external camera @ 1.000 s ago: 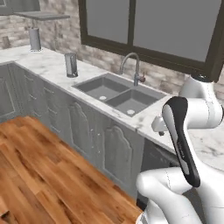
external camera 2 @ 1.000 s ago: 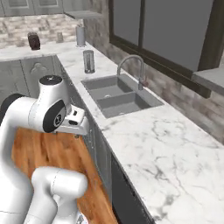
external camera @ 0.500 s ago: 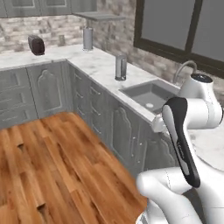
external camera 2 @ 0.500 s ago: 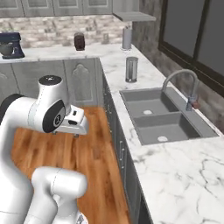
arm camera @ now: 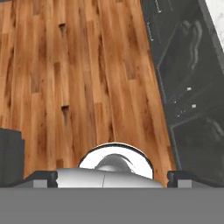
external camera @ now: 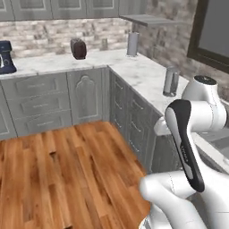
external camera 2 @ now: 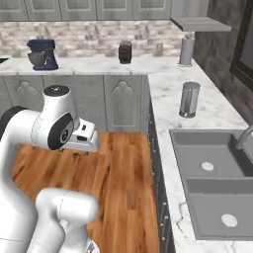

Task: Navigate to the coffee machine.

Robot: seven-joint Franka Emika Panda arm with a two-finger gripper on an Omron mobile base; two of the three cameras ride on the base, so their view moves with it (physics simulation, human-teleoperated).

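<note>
Marble counter (external camera 2: 165, 79): navy mixer (external camera 2: 43, 54), brown toaster (external camera 2: 125, 52), two grey canisters (external camera 2: 189, 100).

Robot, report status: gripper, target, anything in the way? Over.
Dark-tipped two-finger gripper open, holding nothing. Coffee machine unconfirmed. Ahead, brown wooden floor ends at grey panelled cabinets.

mixer (external camera 2: 43, 54): far counter (external camera 2: 89, 65), left | toaster (external camera 2: 125, 52): far counter, right of mixer | sink (external camera 2: 212, 183): right counter (external camera 2: 170, 99), near
</note>
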